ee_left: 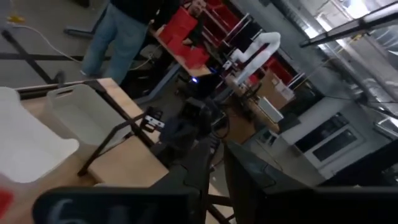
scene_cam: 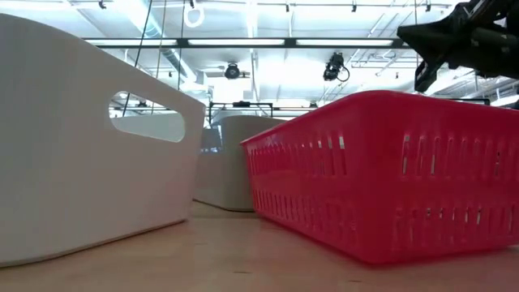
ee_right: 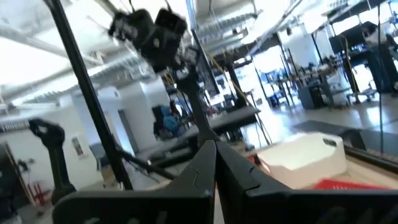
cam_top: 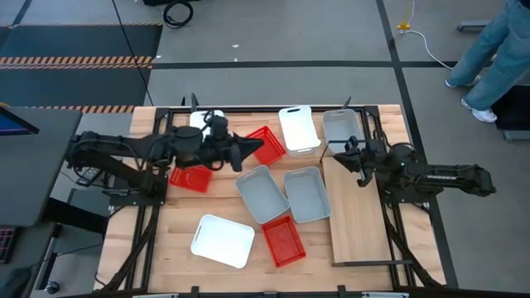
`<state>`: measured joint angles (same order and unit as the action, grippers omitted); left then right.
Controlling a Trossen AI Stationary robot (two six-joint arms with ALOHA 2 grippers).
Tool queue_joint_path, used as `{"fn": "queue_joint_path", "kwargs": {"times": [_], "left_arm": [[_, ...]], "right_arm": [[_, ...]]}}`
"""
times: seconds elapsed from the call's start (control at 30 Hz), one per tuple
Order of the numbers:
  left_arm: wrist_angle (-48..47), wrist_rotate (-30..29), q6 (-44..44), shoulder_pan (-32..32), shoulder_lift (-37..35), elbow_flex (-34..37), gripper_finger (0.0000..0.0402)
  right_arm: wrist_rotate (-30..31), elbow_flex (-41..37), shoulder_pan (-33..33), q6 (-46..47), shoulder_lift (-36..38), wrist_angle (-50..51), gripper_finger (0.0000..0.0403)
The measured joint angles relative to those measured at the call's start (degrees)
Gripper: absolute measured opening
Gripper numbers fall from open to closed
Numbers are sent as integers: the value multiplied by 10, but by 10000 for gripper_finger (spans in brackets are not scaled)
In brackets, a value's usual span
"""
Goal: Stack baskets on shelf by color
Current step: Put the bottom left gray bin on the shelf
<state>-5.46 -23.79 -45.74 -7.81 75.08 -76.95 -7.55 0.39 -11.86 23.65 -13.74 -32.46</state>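
Currently, left gripper (cam_top: pixel 252 150): mine, well to the left of the shelf (cam_top: pixel 360 228), tips high in the air above the table; the fingers hold nothing.
Risk, left side: if I later get only a thin bite on a red basket's mesh wall, I judge the basket could swing or slip out on the way across to the shelf, and it could clip the white basket (cam_top: pixel 298 128) that lies between.
Right gripper (cam_top: pixel 341 153): mine, fingers pressed together and empty, over the shelf's far end, just beside a grey basket (cam_top: pixel 342 126).
Risk, right side: this arm sits over the shelf, so a basket carried in could hit it unless I clear it off first.
Shelf: nothing stacked on its bare panel; whether the far grey basket rests on it I cannot tell.
Count, red: three, all left of the shelf.
Count, white: three, all left of the shelf, one half hidden under my left arm.
Count, grey: three, two just left of the shelf, one at its far end.
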Motion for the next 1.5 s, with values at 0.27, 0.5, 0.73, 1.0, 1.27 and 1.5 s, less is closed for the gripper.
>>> {"fn": "queue_joint_path", "kwargs": {"times": [0.27,0.5,0.73,1.0,1.27,1.5], "left_arm": [[-55,150,6,46,18,0,98],[-385,190,72,85,19,0,161],[-501,196,186,134,55,0,215],[-499,246,240,160,141,1,275],[-481,290,255,163,220,1,282],[-478,270,267,159,271,1,282]], "right_arm": [[29,1,0,153,-3,-144,12],[43,35,0,157,-10,-163,12],[73,46,0,196,-44,-160,12],[110,46,1,285,-90,-164,12],[110,46,1,287,-96,-173,12],[92,46,1,297,-96,-185,36]]}}
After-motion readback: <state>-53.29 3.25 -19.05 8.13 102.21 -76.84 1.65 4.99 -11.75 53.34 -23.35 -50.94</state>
